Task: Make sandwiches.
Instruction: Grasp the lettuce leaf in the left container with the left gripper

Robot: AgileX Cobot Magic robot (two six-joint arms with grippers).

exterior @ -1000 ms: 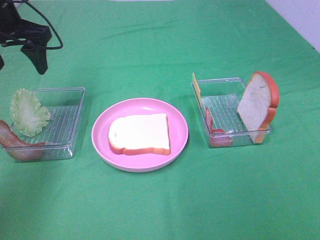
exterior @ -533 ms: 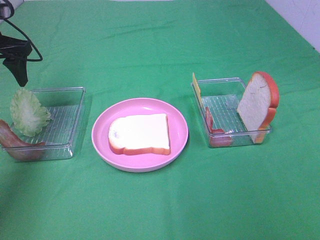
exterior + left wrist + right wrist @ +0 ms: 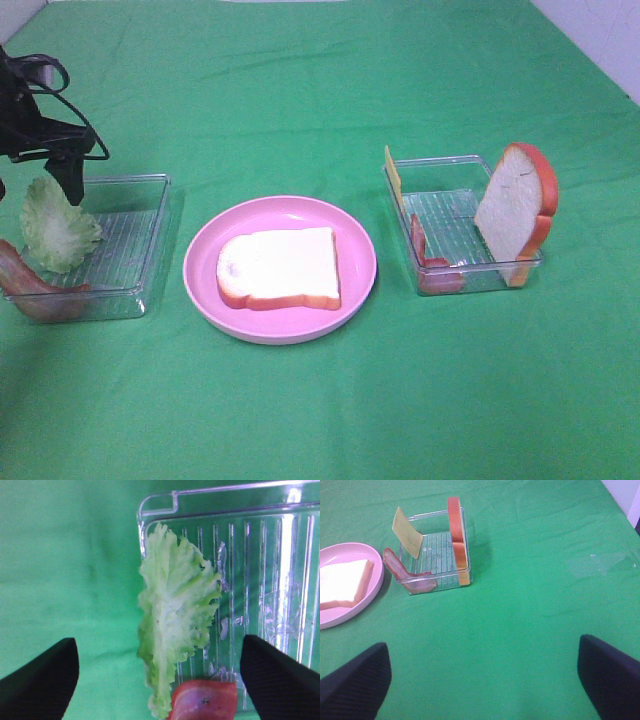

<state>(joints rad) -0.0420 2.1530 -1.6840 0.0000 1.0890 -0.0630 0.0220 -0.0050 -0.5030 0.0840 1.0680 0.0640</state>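
One white bread slice [image 3: 280, 264] lies flat on the pink plate [image 3: 360, 240]. A second bread slice [image 3: 515, 210] stands upright in the right tray [image 3: 440, 165], with a yellow cheese slice [image 3: 394, 176] and a bacon strip [image 3: 424, 250]. The lettuce leaf [image 3: 56, 225] and another bacon strip [image 3: 28, 284] lean in the left tray [image 3: 135, 245]. My left gripper [image 3: 38, 188] is open just above the lettuce; in the left wrist view the gripper [image 3: 157, 647] straddles the lettuce [image 3: 175, 625] without touching it. My right gripper [image 3: 482, 650] is open and empty over bare cloth, well away from the right tray [image 3: 437, 550].
Green cloth covers the table. A cable hangs from the left arm [image 3: 30, 100]. The plate sits between the two trays. A white wall edge [image 3: 610, 40] is at the far right.
My left gripper has moved down and toward the left tray, and now hangs over the lettuce. The food and trays have not moved.
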